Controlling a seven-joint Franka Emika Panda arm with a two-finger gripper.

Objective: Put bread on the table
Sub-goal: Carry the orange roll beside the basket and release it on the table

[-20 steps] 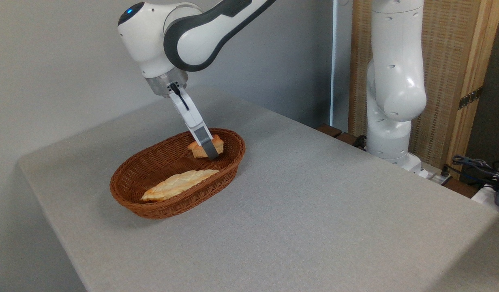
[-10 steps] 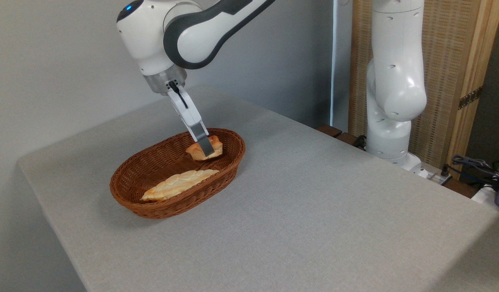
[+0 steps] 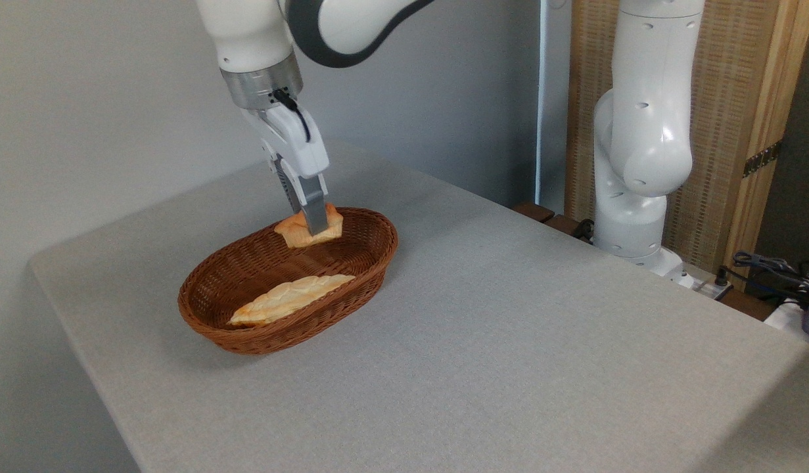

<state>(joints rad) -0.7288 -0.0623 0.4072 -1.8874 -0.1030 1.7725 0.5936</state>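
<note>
The bread, a small orange-golden bun, hangs just above the far end of the brown wicker basket, at about rim height. My gripper is shut on it, one grey finger crossing its front; the other finger is hidden behind the bun. The light grey table stretches out to the right of the basket.
A long pale braided loaf lies in the near half of the basket. The arm's white base stands off the table's far right edge, with cables beside it. A grey wall runs behind the table.
The gripper has lifted the bread out of the basket's bottom and carried it up and slightly left. The wrist has risen and turned more upright.
</note>
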